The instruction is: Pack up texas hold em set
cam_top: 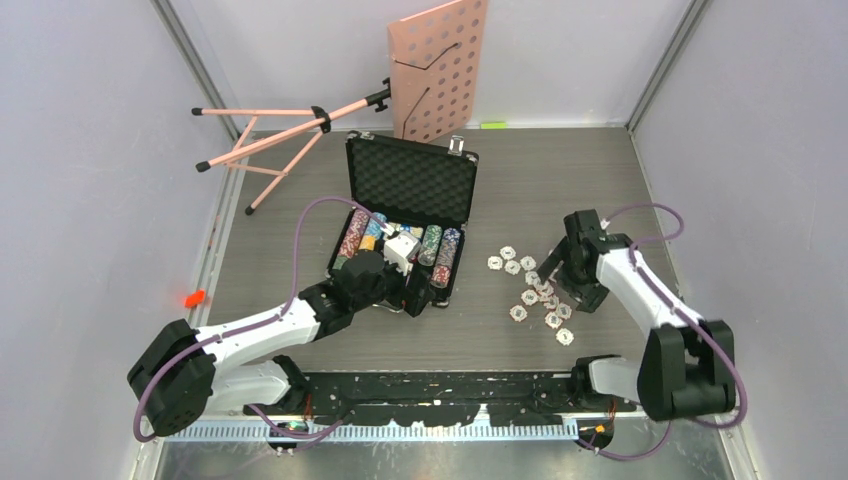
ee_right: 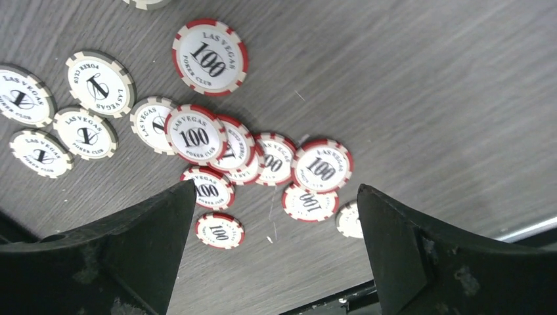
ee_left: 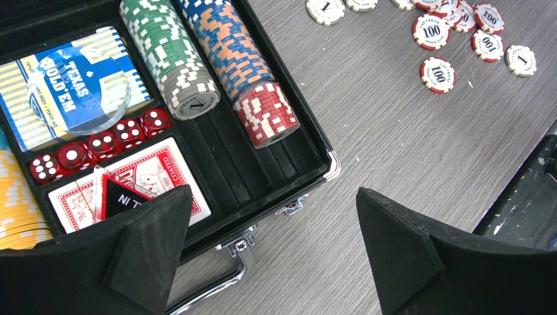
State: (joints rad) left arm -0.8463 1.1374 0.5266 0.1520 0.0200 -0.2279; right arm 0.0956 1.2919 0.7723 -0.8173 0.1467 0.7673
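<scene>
Seemingly foam-lined, open black case [cam_top: 410,185] holds striped chip rows [ee_left: 167,52].

The grey wood-grain table [cam_top: 560,180] carries an open black rectangular case with silver edges [cam_top: 410,185] at centre. Loose red-and-white striped poker chips [cam_top: 529,297] lie scattered to its right.
</scene>
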